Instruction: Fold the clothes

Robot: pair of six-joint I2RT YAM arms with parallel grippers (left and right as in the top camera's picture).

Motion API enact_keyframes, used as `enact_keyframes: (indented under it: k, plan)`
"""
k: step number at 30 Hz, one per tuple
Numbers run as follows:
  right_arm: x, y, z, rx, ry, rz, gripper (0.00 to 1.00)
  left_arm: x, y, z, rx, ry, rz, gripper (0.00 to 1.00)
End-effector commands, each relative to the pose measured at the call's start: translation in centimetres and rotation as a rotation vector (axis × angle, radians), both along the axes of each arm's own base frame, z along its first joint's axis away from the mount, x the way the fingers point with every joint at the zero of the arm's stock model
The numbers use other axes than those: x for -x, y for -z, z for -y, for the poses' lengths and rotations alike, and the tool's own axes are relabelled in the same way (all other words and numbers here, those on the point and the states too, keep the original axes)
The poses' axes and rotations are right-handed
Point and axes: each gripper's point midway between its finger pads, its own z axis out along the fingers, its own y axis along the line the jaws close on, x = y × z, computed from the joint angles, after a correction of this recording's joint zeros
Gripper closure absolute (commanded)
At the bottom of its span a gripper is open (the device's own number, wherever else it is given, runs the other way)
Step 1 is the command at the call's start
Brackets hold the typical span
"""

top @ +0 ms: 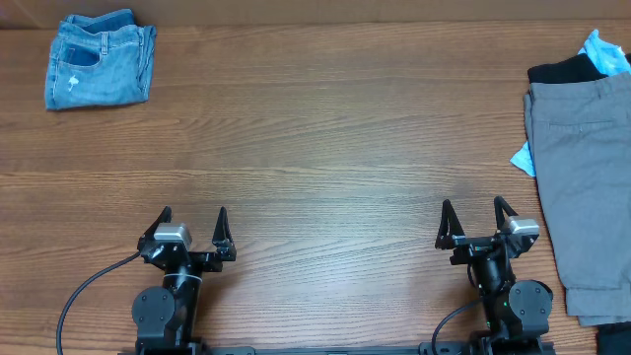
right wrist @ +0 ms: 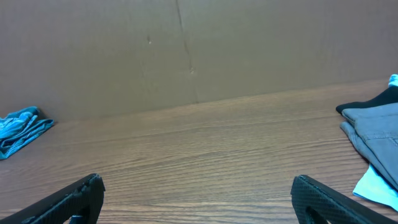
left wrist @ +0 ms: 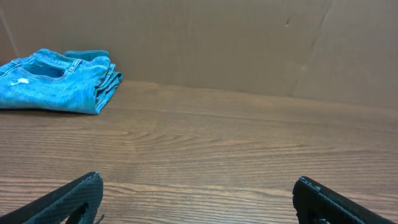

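Note:
Grey cotton shorts (top: 590,187) lie along the table's right edge, on top of a black garment (top: 567,71) and light-blue cloth (top: 603,49). They also show at the right of the right wrist view (right wrist: 376,130). Small faded-denim shorts (top: 99,59) lie folded at the far left corner, and show in the left wrist view (left wrist: 59,81). My left gripper (top: 193,219) is open and empty near the front edge, left of centre. My right gripper (top: 476,212) is open and empty near the front edge, just left of the grey shorts.
The wooden table (top: 325,148) stretches between the two piles. A brown cardboard wall (left wrist: 217,37) stands behind the table's far edge. A black cable (top: 79,296) runs from the left gripper.

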Motion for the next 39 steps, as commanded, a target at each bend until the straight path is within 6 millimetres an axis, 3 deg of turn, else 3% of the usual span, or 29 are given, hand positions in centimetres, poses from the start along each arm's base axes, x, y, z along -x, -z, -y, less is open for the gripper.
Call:
enact_keyframes:
  k: [1,3,6,8,13,19,26,29,32,36,39]
  plan:
    - [-0.1,-0.3,0.6,0.003,0.035,0.025,0.00,0.0,0.0,0.0,-0.023,-0.003,0.007,0.00]
    - [0.0,-1.6,0.3,-0.018,0.017,0.075,0.00,0.0,0.0,0.0,-0.023,-0.003,0.007,0.00]
    - [0.7,-4.0,-2.3,-0.142,-0.144,0.151,0.00,0.0,0.0,0.0,-0.023,-0.003,0.007,0.00]
    - [1.7,-3.8,-5.1,-0.256,-0.321,0.098,0.00,0.0,0.0,0.0,-0.023,-0.003,0.007,0.00]
    - [2.2,-3.9,-6.0,-0.281,-0.384,0.084,0.00,0.0,0.0,0.0,-0.023,-0.003,0.007,0.00]
    - [3.5,-10.0,-5.3,-0.275,-0.378,0.334,0.00,0.0,0.0,0.0,-0.023,-0.003,0.007,0.00]
    - [2.7,-14.9,-1.1,-0.061,-0.079,0.374,0.00,0.0,0.0,0.0,-0.023,-0.003,0.007,0.00]
    - [1.2,-16.9,1.5,0.024,0.092,0.303,0.00,0.0,0.0,0.0,-0.023,-0.003,0.007,0.00]
    - [-1.3,-17.4,3.8,0.042,0.230,0.171,0.00,0.0,0.0,0.0,-0.023,-0.003,0.007,0.00]
    - [-6.4,-15.9,5.5,0.120,0.315,-0.071,0.00,0.0,0.0,0.0,-0.023,-0.003,0.008,0.00]
    - [-10.6,-13.3,7.1,0.158,0.350,-0.283,0.00,0.0,0.0,0.0,-0.023,-0.003,0.007,0.00]
